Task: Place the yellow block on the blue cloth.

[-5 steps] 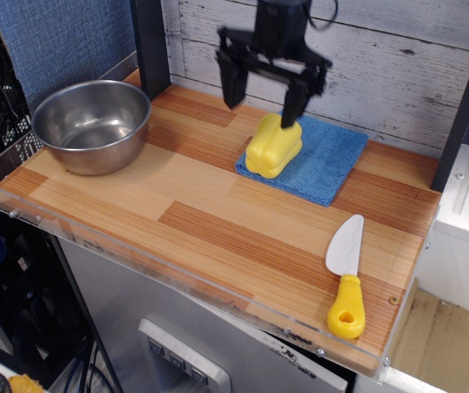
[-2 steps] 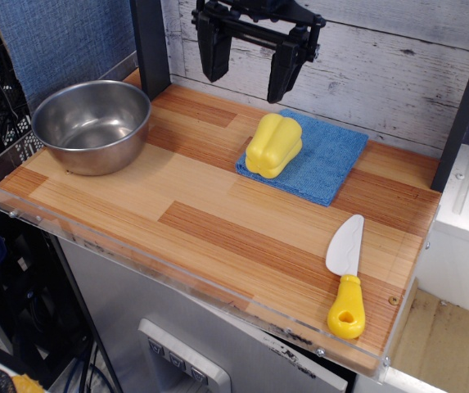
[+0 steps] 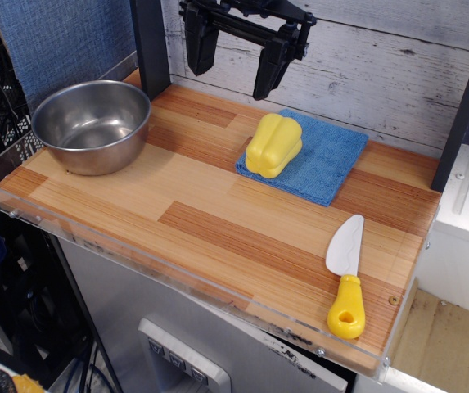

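You see a glossy plastic yellow block [image 3: 273,145] on a matt, nubby terry blue cloth [image 3: 320,157], a polished steel bowl [image 3: 92,124], a smooth striped wood tabletop [image 3: 201,221], and a black matt gripper [image 3: 231,65].

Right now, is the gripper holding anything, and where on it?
Nothing. The gripper hangs open and empty above the yellow block, which sits on the blue cloth.

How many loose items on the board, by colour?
Yellow: 2, the yellow block and the yellow-handled toy knife
Blue: 1, the blue cloth under the block
Silver: 1, the steel bowl
Total: 4
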Motion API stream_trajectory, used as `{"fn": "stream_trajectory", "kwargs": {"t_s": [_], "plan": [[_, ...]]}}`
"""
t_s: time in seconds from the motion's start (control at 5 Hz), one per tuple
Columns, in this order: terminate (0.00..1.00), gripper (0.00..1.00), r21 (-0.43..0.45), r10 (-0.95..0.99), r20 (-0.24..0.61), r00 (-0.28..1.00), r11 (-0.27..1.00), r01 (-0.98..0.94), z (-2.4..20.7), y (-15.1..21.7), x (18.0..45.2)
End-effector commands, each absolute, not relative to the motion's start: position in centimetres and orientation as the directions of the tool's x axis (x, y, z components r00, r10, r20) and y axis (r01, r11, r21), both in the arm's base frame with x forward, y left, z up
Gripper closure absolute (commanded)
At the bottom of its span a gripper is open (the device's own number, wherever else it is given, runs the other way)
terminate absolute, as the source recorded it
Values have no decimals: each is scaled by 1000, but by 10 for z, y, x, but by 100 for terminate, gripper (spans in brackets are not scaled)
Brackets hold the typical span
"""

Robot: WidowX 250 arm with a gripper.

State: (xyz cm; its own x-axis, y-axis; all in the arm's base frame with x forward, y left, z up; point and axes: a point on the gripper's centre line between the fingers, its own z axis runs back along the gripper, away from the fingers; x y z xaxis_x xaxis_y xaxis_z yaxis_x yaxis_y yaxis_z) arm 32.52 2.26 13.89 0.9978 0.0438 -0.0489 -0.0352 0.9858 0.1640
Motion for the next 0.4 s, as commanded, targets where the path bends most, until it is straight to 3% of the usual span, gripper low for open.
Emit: {"fn": "stream_trajectory", "kwargs": {"t_s": [0.0, 0.2], "plan": [[0, 0, 165, 38, -1, 999, 986, -37, 153, 23, 323], [100, 0, 165, 38, -1, 999, 986, -37, 153, 23, 323]]}}
